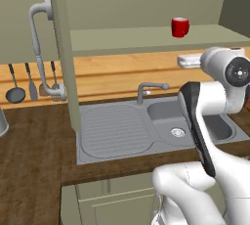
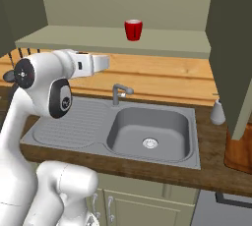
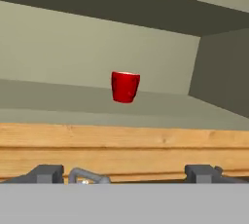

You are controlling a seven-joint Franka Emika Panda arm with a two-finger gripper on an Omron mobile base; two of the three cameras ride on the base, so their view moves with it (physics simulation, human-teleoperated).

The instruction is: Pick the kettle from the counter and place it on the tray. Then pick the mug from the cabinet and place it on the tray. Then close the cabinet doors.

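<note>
- The mug (image 1: 180, 27) is seen upright on the cabinet (image 2: 113, 38) shelf, red, alone, well apart from the arm; in the hand view it (image 3: 125, 86) sits just above centre, toward 12 o'clock from the fingertips.
- The gripper (image 3: 125, 173) is pointed at the shelf; its fingertips (image 3: 47, 173) are spread wide with nothing between them, so the jaws are released.
- In the right base view the gripper (image 2: 101, 63) is seen at 8 o'clock of the mug, held above the sink (image 2: 147, 129) and level with the wooden backsplash (image 2: 162, 75).
- The cabinet doors (image 1: 62, 48) are swung open at both sides, with a curved grey bar handle (image 1: 36, 38) on the left one.
- The tray (image 2: 239, 154) is partly seen at 3 o'clock on the counter (image 2: 216, 171), cut off by the frame edge.
- A grey soap dispenser (image 2: 217, 112) is placed beside the right door; the tap (image 2: 119, 92) stands behind the basin.
- Utensils (image 1: 15, 89) are hung at 9 o'clock of the left base view.
</note>
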